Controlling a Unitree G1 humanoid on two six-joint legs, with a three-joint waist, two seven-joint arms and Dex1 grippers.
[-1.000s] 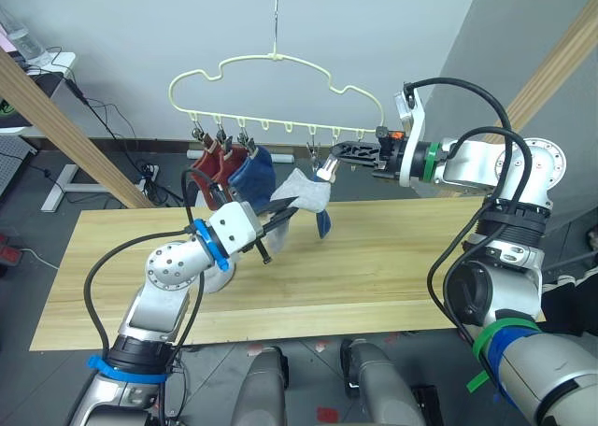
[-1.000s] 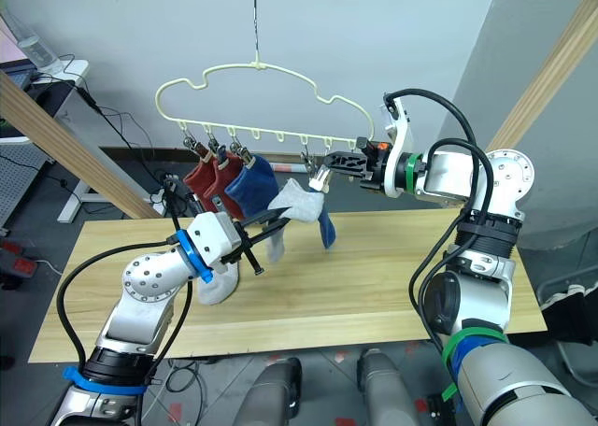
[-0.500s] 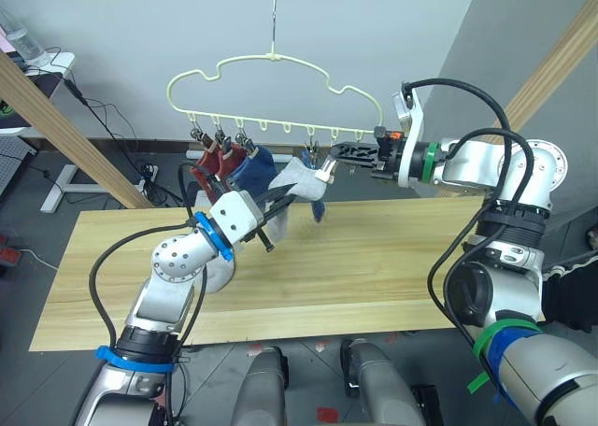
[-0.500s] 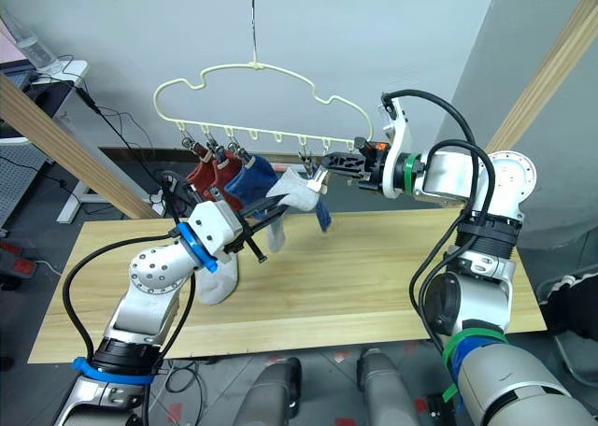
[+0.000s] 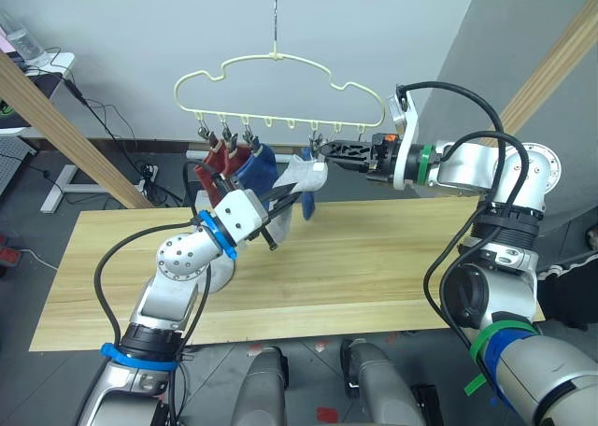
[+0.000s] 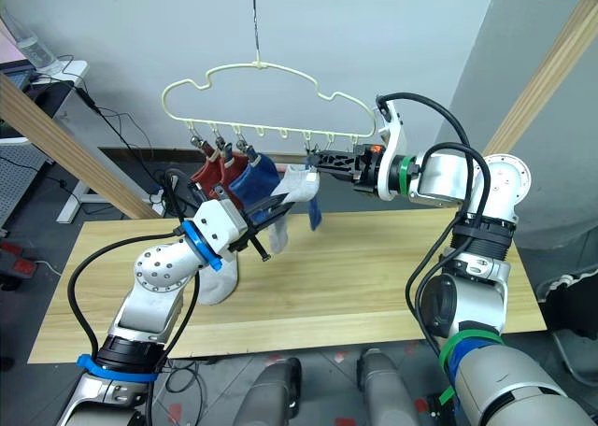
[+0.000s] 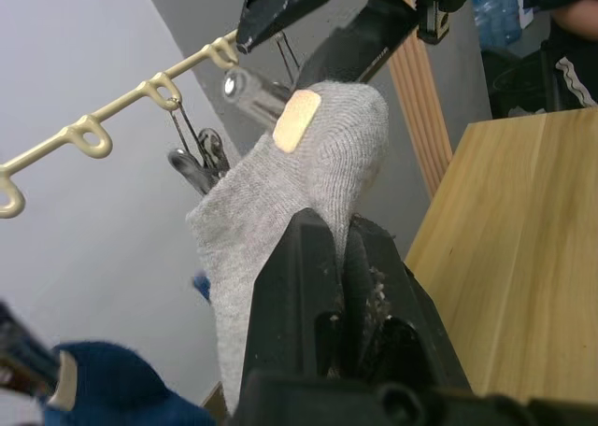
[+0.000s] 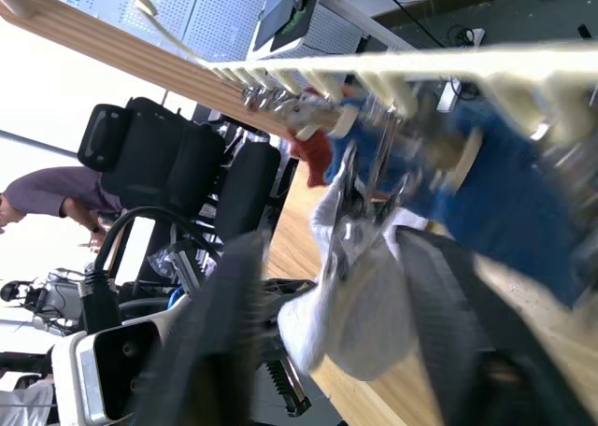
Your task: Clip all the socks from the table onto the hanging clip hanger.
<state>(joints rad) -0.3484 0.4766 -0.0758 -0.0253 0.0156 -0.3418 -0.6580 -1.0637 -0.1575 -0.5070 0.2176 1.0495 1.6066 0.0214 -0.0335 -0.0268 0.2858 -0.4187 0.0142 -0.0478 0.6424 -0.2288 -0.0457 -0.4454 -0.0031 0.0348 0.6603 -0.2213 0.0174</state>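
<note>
Lab: floor cables (image 5: 126,132), office chair (image 8: 177,155), pegboard (image 8: 177,10).

No readable text, label, brand, number or sign appears anywhere. The small tan clip pad on the light grey sock (image 7: 290,202) is blank, and the bottle (image 5: 26,41) on the far-left desk shows no legible label.

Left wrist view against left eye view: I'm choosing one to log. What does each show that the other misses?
Left wrist view: the tan clip pad on the grey sock, pinched in the left gripper. Left eye view: the clip hanger whole, with rust red socks and a blue sock clipped. Both: the grey sock, clips, table.
</note>
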